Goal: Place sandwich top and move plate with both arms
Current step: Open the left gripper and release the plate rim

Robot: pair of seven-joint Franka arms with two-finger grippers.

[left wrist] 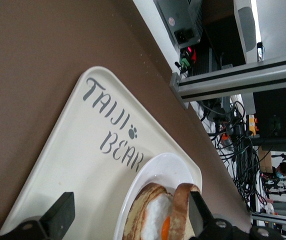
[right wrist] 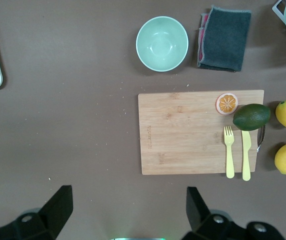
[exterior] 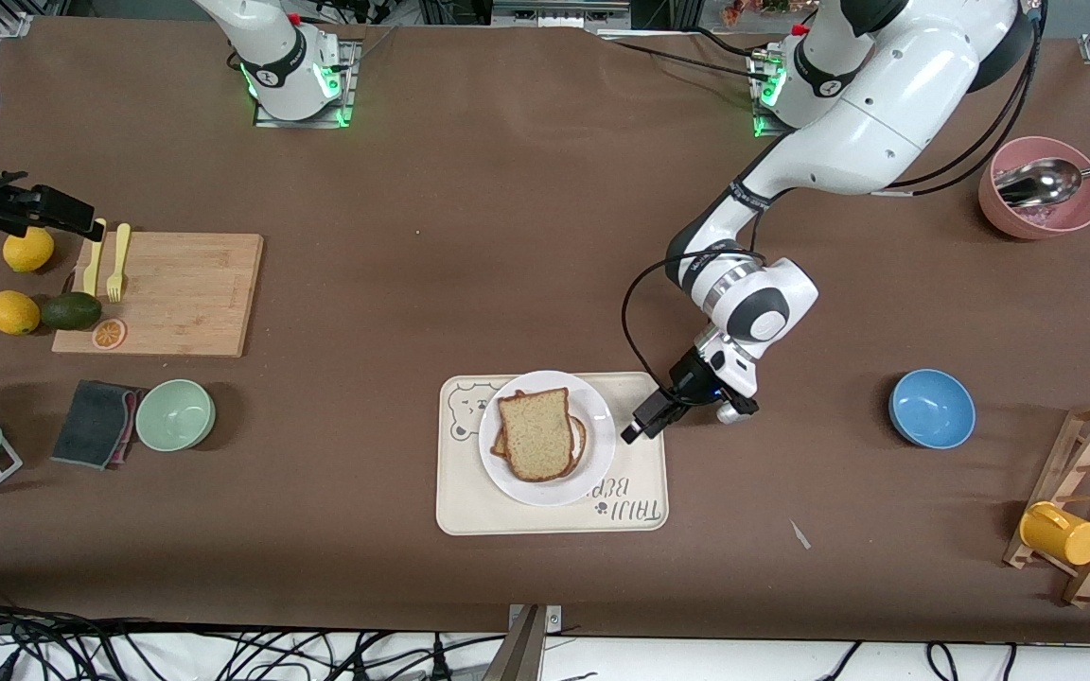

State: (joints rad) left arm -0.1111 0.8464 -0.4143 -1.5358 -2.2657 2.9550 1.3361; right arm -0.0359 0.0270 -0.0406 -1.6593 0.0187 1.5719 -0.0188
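Note:
The sandwich top (exterior: 536, 432), a pale speckled bread slice, lies on the sandwich on the white plate (exterior: 595, 427), which stands on the cream bear tray (exterior: 640, 497). My left gripper (exterior: 644, 426) is open and empty, low over the tray just beside the plate's rim toward the left arm's end. In the left wrist view the gripper (left wrist: 128, 220) shows open before the plate (left wrist: 150, 182); the top slice (left wrist: 181, 206) lies over the egg and toast. My right gripper (exterior: 62, 213) is open and empty and waits high over the right arm's end of the table; in its own view (right wrist: 128, 210) it looks down on the cutting board and green bowl.
A cutting board (exterior: 176, 293) carries a fork, knife and orange slice, with an avocado (exterior: 70, 310) and lemons beside it. A green bowl (exterior: 175, 414) and grey cloth lie nearer the camera. A blue bowl (exterior: 931, 408), a pink bowl with spoon (exterior: 1042, 189) and a wooden rack (exterior: 1089, 501) stand toward the left arm's end.

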